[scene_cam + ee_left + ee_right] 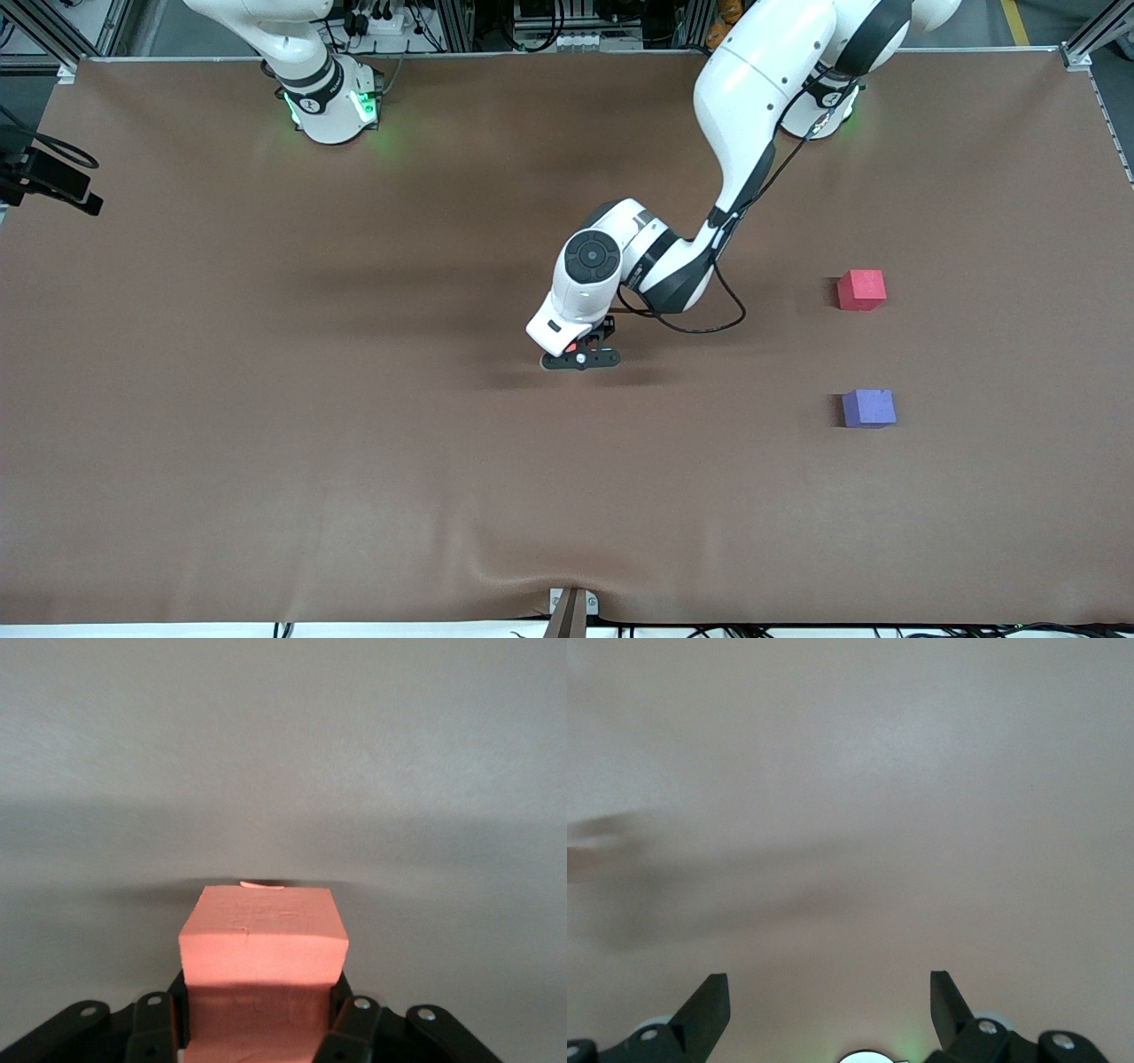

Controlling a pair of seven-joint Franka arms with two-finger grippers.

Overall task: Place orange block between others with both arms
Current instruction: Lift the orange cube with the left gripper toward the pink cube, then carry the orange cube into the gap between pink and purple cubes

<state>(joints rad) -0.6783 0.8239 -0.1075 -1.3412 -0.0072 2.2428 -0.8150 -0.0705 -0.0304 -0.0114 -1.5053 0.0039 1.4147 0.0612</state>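
The orange block sits between the fingers of my left gripper, which is shut on it. In the front view this gripper is low over the middle of the table, and only a sliver of the orange block shows under the wrist. The others stand toward the left arm's end of the table: the pinkish-red cube, and the purple cube nearer to the front camera. My right gripper is open over bare table with nothing between its fingers. Of the right arm, the front view shows the base and the gripper.
A brown mat covers the whole table. A black cable loops from the left arm's wrist down close to the mat. My black right gripper juts in at the table's edge at the right arm's end.
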